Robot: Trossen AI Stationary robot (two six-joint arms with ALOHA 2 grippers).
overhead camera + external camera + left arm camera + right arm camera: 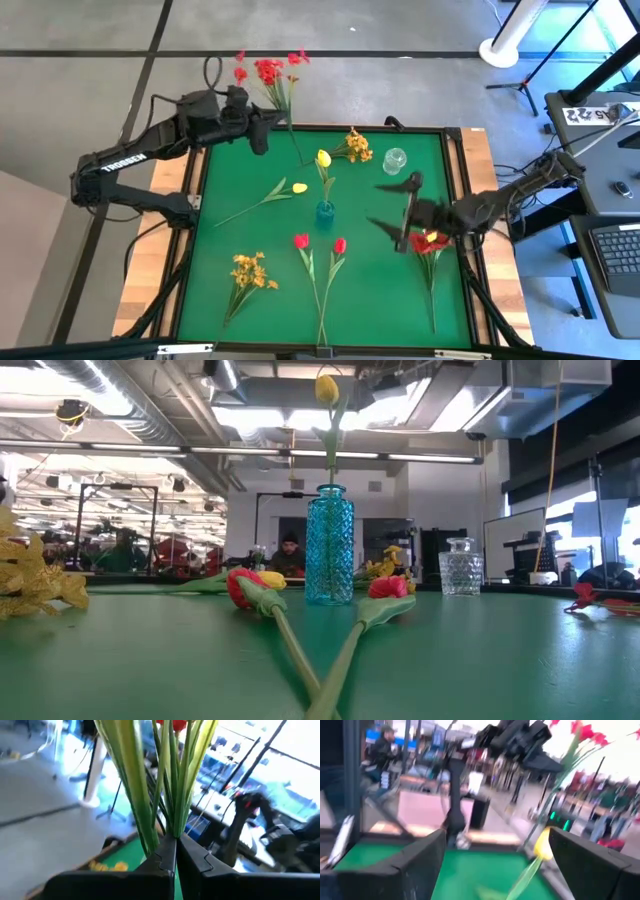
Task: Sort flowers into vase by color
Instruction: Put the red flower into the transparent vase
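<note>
My left gripper [262,128] is at the table's far edge and is shut on a red small-blossom spray [270,70]. A blue vase [325,212] stands mid-table with one yellow tulip [323,158] upright in it. A clear glass vase [395,160] stands farther right. My right gripper [385,205] hovers open right of the blue vase, beside a red spray [430,242] lying on the mat. Lying flat are a yellow tulip [299,187], two red tulips [301,240] [340,245], and two yellow-orange clusters [355,145] [250,270]. My left gripper pinches the red spray's bundle of green stems and leaves [169,827] between its two fingers [197,855]. The spray is lifted clear. Its blossoms [172,724] point away from the fingers, out past the table's far edge, and the stem's lower end [298,152] trails over the mat.
The green mat [380,290] sits in a raised dark frame. In the low view the blue vase [329,545] and clear vase [460,567] stand behind the two red tulips [245,585]. Bare mat shows between the near flowers. People show in the room beyond.
</note>
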